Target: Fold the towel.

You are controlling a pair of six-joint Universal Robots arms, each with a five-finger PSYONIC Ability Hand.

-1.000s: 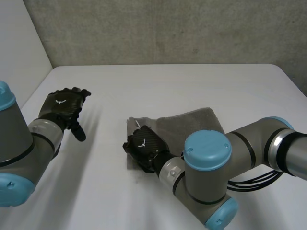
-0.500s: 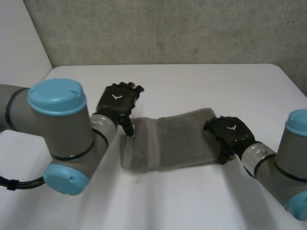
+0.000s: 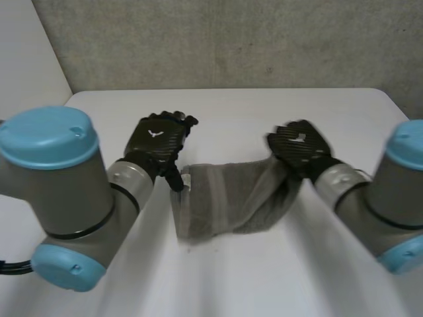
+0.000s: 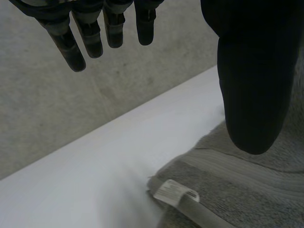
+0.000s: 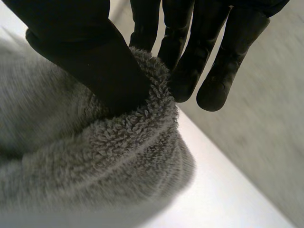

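Now, right side first. The fingers of the right hand and its thumb are clamped on the right end of the towel. The pile is bunched into a thick roll between them, as the right wrist view shows. Half a second ago this hand lay low on that end, with the cloth flat on the table. It has since risen and come inward, and the pinched end has lifted with it. The towel now runs up from the table to the hand in a sagging slope.

Left side. The left hand has its fingers straight and spread, holding nothing. Its thumb points down at the towel's left end, just beside the white label. From the head view the thumb tip appears to rest at that corner, but the hand hovers above it. This hand has barely shifted in the last half second.

The left part of the towel lies flat near mid-table between the two hands.

Judgement: the fold has begun. The right end is in hand and off the table, and the left end lies loose. Carrying the lifted end across toward the label side would lay the first fold.
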